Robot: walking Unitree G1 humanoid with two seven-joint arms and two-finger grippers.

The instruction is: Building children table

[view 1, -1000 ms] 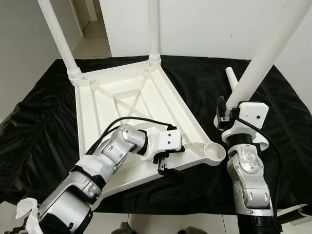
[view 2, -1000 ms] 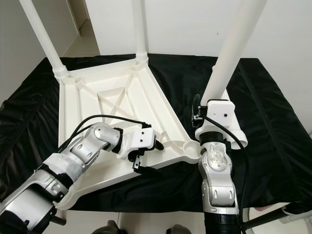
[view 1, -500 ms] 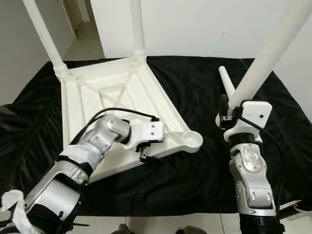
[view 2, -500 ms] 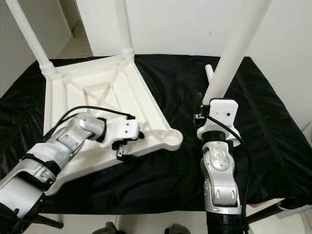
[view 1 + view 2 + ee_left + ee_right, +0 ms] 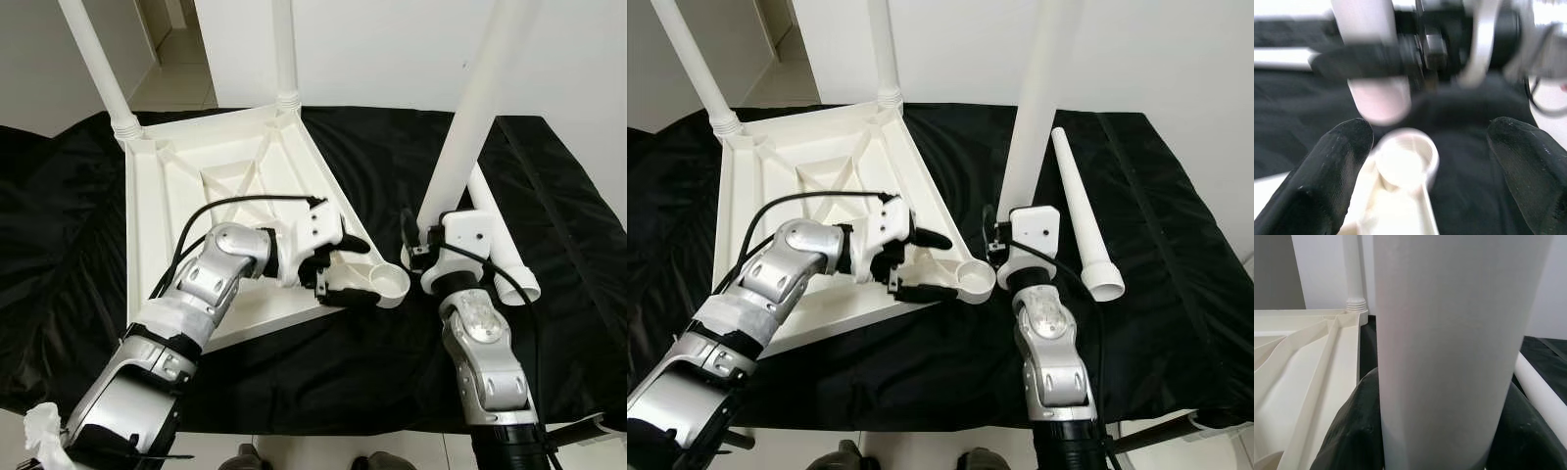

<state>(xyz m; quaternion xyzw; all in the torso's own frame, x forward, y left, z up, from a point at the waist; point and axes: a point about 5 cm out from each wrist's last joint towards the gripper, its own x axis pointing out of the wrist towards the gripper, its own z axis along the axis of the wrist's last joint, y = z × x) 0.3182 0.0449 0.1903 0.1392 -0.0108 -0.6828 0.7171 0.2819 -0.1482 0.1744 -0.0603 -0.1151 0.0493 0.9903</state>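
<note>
- White tabletop [image 5: 196, 206] lies upside down on black cloth [image 5: 88, 255], ribs up; two legs already stand in its far corners: far-left leg [image 5: 93, 59], far-right leg [image 5: 284, 49].
- Landmark = empty corner socket [image 5: 390, 282] at the tabletop's near-right corner, round cup facing up.
- Left gripper [image 5: 345, 269] sits at that corner, fingers spread: one black finger above the rim, the other above the near edge, straddling the corner next to the socket. Can't tell whether they touch it.
- In the left wrist view the socket [image 5: 1406, 161] lies between the two spread fingertips [image 5: 1337, 156], with a leg end hovering just above it.
- Right gripper [image 5: 419, 253] is clamped on the third leg [image 5: 475, 108], held near upright, its lower end just right of the socket and not yet in it.
- Right wrist view: the held leg [image 5: 1449, 347] sits between the fingers.
- Fourth leg [image 5: 495, 240] lies flat on the cloth, right of the socket, behind the right gripper.
</note>
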